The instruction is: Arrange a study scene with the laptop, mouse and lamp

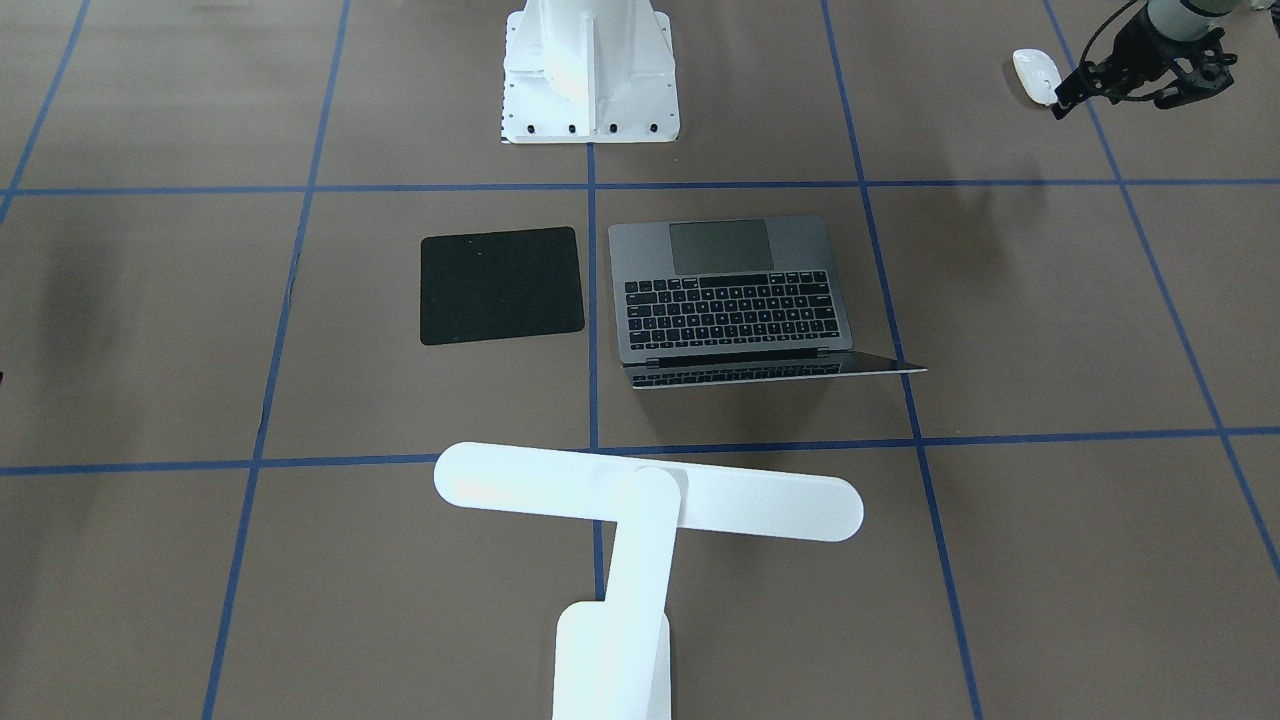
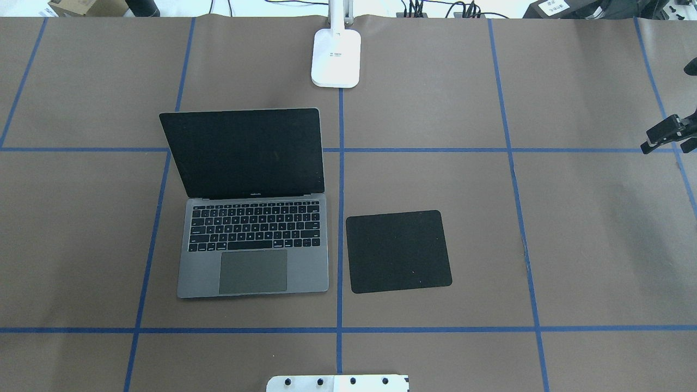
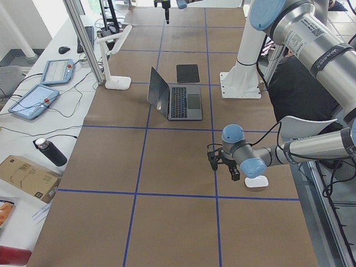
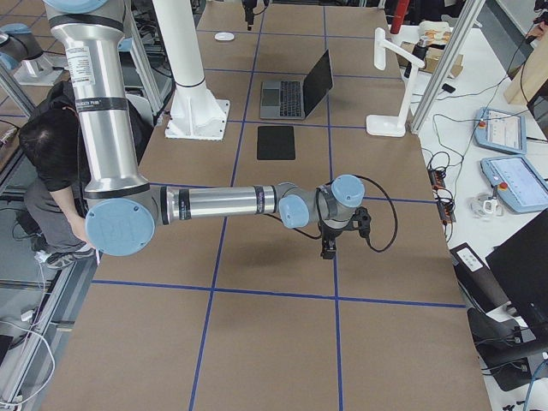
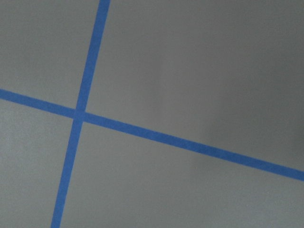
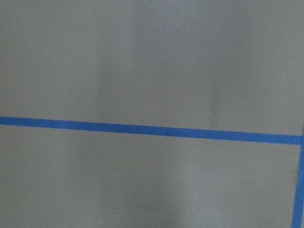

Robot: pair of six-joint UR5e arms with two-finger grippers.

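Note:
The laptop (image 2: 253, 247) stands open on the table left of centre, its screen dark; it also shows in the front view (image 1: 730, 295). The lamp (image 1: 650, 495) stands at the far edge on its base (image 2: 336, 57), its bar head over the table. The mouse (image 1: 1037, 75) lies far out on my left side, near my edge. My left gripper (image 1: 1120, 95) hovers just beside the mouse, apart from it, and looks open and empty. My right gripper (image 2: 661, 135) hangs over bare table at the far right, cut off by the view's edge; it is open.
A black square mat (image 2: 399, 251) lies right of the laptop. The white bolted pedestal (image 1: 590, 80) stands at my edge in the middle. Blue tape lines grid the brown table cover (image 2: 572, 228). A person (image 4: 51, 145) sits beside the robot.

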